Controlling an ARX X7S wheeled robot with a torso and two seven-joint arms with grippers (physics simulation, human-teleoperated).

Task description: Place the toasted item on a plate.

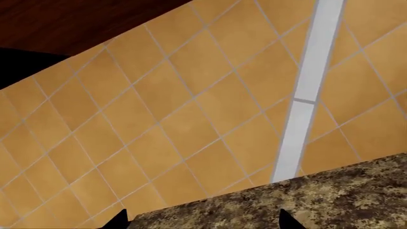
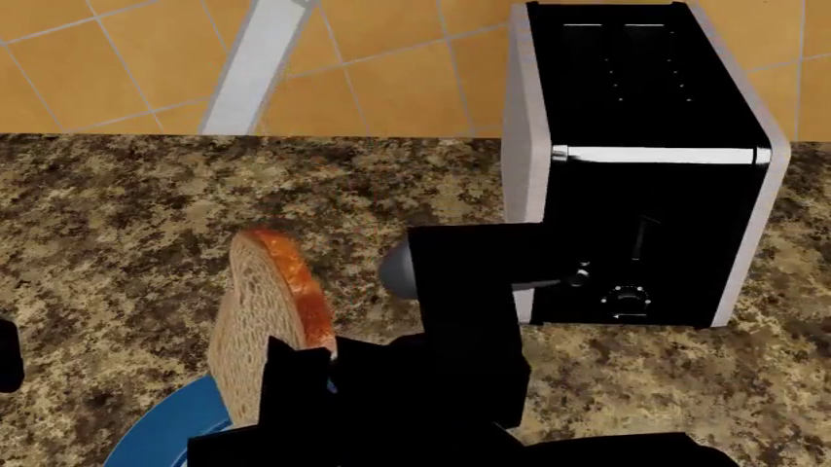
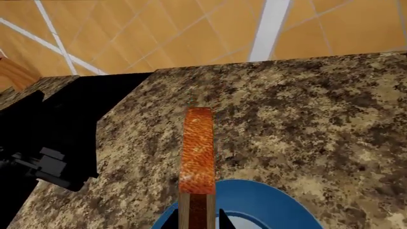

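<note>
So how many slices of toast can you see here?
1: the toast slice, held upright in the right gripper over the blue plate. More may hide inside the toaster.

Toast (image 2: 267, 316): tan face, orange-brown crust
Plate (image 3: 267, 202): bright blue rim
Counter (image 2: 117, 243): your brown-speckled granite (mottled)
Toaster (image 2: 649, 165): black, silver sides

A speckled brown granite counter (image 2: 117, 214) is seen against a tiled wall. A black toaster (image 2: 643, 165) is stood on it. A blue-rimmed plate (image 2: 162, 433) is laid near its front edge.

Flat, even light; sharp; no glare.
</note>
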